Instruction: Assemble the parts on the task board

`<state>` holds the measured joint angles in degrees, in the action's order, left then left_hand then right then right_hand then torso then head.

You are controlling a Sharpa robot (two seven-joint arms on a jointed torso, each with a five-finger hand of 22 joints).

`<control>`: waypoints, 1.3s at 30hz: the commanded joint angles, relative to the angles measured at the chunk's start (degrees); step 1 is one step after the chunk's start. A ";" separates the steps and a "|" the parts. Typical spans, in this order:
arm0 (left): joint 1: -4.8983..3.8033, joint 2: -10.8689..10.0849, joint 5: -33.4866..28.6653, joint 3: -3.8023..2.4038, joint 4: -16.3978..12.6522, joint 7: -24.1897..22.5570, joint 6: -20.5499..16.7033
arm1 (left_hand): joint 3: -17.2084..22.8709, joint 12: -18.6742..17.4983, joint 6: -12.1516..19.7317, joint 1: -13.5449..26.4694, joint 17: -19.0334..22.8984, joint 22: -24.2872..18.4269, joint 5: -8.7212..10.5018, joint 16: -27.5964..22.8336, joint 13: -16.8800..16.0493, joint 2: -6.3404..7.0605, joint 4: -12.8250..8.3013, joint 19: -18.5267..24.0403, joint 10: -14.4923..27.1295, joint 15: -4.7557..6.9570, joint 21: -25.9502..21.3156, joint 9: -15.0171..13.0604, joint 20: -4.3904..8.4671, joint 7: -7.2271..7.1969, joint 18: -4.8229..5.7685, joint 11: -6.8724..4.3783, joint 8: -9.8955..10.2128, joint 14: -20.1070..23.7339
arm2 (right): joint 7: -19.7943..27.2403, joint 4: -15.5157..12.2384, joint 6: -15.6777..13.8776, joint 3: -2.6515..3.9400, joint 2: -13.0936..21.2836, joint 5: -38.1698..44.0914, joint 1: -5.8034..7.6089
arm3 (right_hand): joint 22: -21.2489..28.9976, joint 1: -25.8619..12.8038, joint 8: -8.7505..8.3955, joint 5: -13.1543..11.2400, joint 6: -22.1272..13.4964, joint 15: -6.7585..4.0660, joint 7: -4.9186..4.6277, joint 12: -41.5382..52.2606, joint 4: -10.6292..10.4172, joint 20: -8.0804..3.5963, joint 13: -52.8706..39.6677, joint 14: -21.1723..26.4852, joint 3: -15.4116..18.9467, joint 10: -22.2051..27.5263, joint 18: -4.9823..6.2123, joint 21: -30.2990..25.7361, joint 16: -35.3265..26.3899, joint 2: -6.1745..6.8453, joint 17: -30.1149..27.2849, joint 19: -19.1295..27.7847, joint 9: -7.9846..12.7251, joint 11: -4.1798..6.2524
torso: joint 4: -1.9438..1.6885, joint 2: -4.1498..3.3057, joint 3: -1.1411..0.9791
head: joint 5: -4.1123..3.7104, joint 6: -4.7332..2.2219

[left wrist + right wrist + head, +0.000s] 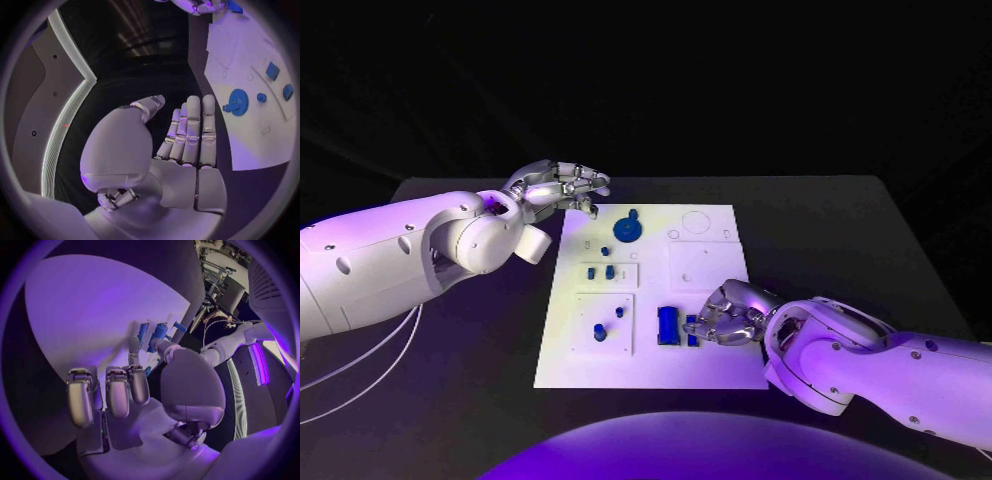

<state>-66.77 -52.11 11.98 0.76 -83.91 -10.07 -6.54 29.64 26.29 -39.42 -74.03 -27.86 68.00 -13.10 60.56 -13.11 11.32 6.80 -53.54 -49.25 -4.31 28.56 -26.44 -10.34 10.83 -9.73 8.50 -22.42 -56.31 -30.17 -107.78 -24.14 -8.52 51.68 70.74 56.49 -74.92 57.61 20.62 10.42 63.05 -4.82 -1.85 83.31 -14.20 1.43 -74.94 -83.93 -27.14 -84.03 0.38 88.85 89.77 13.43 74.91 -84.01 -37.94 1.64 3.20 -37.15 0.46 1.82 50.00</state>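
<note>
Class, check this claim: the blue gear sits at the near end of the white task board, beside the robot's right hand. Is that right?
Not quite. The head view shows the blue gear at the far end of the white task board, close to the left hand. The right hand works at the near end, by the blue parts lying flat.

The black table (848, 230) has a matte top, and its far edge runs straight across the head view. Behind it everything is dark and no wall or furniture can be made out. Violet light falls on the scene from above. In the left wrist view a grey wall panel (31, 100) curves beside a bright white light strip (65, 125), with a dark floor next to it. In the right wrist view a glowing violet strip (259, 362) stands near some dark equipment with cables (215, 287), too small to identify.
</note>
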 commanded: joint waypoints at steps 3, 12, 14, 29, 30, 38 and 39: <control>-0.04 0.07 -0.10 -0.05 -0.12 -0.32 0.85 | -0.11 0.17 0.44 -0.11 -0.06 -0.06 -0.31 -0.06 0.05 -0.26 0.21 0.11 0.44 -0.15 -0.28 0.06 -0.19 1.16 -0.64 -0.05 -0.24 0.42 | 0.46 -0.03 0.83 -0.01 0.04 0.37 -0.07 | -14.81 -0.50 0.31 -1.05 0.48 -0.54 0.09 0.24 -0.35 -0.31 -10.39 -6.07 1.30 -3.02 -0.17 0.29 0.23 -0.28 15.09 -5.58 -0.09 0.53 | 0.01 0.00 0.02 | 0.02 0.00; -0.04 0.03 -0.10 -0.05 -0.10 -0.31 0.80 | -0.11 0.17 0.44 -0.11 -0.06 -0.06 -0.31 -0.06 0.05 -0.26 0.21 0.11 0.44 -0.15 -0.28 0.06 -0.19 1.16 -0.64 -0.05 -0.24 0.42 | 0.98 0.12 0.77 -0.01 1.00 0.77 -0.06 | -14.76 1.49 0.23 -2.07 0.38 -0.60 0.21 0.23 0.11 -0.36 -10.43 -6.07 2.25 -3.03 -0.13 0.13 0.23 -0.69 15.09 -5.50 -0.11 0.62 | 0.02 0.08 0.01 | 0.06 0.00; -0.04 0.04 -0.10 -0.05 -0.06 -0.35 0.78 | -0.11 0.17 0.44 -0.11 -0.06 -0.06 -0.31 -0.06 0.05 -0.26 0.21 0.11 0.44 -0.15 -0.28 0.06 -0.19 1.16 -0.64 -0.05 -0.24 0.42 | 1.61 0.12 0.62 -0.01 1.50 0.80 -0.03 | -14.73 2.93 0.23 -2.78 0.37 -0.65 0.27 0.16 0.77 -0.39 -10.40 -6.07 2.45 -2.99 -0.12 0.05 0.23 -0.52 15.09 -5.47 -0.15 0.68 | 0.02 0.10 0.00 | 0.12 0.00; 0.11 1.98 -4.55 0.26 2.73 -6.85 -5.56 | -3.64 2.15 -2.35 1.38 -0.20 -1.20 8.72 0.18 -0.16 -1.09 4.29 -0.28 -1.79 0.42 -0.96 0.81 0.16 0.03 -0.72 -1.01 -2.35 0.03 | 35.76 11.38 -1.43 0.10 1.58 -32.51 7.13 | -4.18 11.85 -4.20 -3.99 -11.65 3.09 -4.70 -29.64 5.53 2.97 10.48 2.00 -1.60 16.00 6.23 -31.44 -14.54 -1.54 -6.72 10.55 0.42 -3.70 | 0.60 2.39 0.49 | -0.15 0.00; 0.15 2.46 -5.28 0.33 3.40 -7.66 -6.37 | -4.02 2.32 -3.01 1.18 -0.17 -1.38 9.24 0.09 -0.11 -1.23 4.85 -0.31 -2.48 0.55 -1.10 1.07 0.28 -0.20 -0.72 -1.21 -2.41 0.04 | 37.84 13.57 -0.83 0.14 0.92 -35.33 7.68 | -1.95 11.83 -4.21 -4.18 -12.52 3.35 -5.06 -35.34 6.16 3.30 14.99 3.93 -2.35 19.39 7.11 -36.96 -18.22 -1.46 -10.87 13.17 0.51 -3.99 | 0.63 2.75 0.60 | -0.20 -0.17; 1.07 6.85 -11.28 0.58 9.83 -12.03 -10.37 | -5.77 -0.84 -5.56 -2.09 3.36 -6.34 9.33 -9.31 2.30 -1.49 7.79 3.00 -5.31 -0.04 -7.09 3.55 -0.23 -0.42 -0.61 -1.18 -0.55 3.89 | 47.63 30.39 2.12 0.55 -5.64 -51.48 9.65 | 14.49 10.75 -4.49 -3.96 -16.00 6.22 -7.66 -54.36 9.59 5.87 34.39 17.53 -7.83 27.77 9.82 -65.44 -48.17 -1.32 -33.88 24.74 4.17 -6.87 | 0.59 4.80 1.23 | -1.15 -5.55; 1.26 7.42 -11.98 0.59 10.75 -12.53 -10.69 | -6.31 -2.31 -5.38 -2.66 4.58 -8.92 9.26 -13.04 3.14 -1.65 8.49 4.20 -5.30 -0.51 -9.96 4.09 -0.76 -0.29 -0.59 -0.72 0.16 4.56 | 48.57 32.69 2.52 0.61 -6.78 -53.23 9.72 | 16.54 10.49 -5.04 -3.90 -16.20 7.28 -8.36 -58.02 9.78 6.71 37.87 20.11 -8.59 29.24 9.63 -68.00 -52.11 -1.27 -35.38 26.52 5.02 -7.90 | 0.63 4.93 1.22 | -1.20 -6.20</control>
<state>-65.66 -45.04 4.82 1.36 -73.84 -18.05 -13.84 23.38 24.40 -44.58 -76.37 -23.66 59.79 -3.85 48.58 -10.25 9.69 14.98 -49.66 -54.41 -4.71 19.42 -22.53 -10.89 10.44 -9.73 7.69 -22.47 -51.81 9.69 -77.50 -24.64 -7.91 45.49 29.33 66.21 -58.92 68.89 15.68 6.20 46.95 2.32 -10.00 26.12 -4.52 7.97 -37.91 -64.14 -35.46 -54.65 9.82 21.50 38.58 12.08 39.85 -57.75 -33.12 -5.90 3.77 -33.12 1.48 0.84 45.57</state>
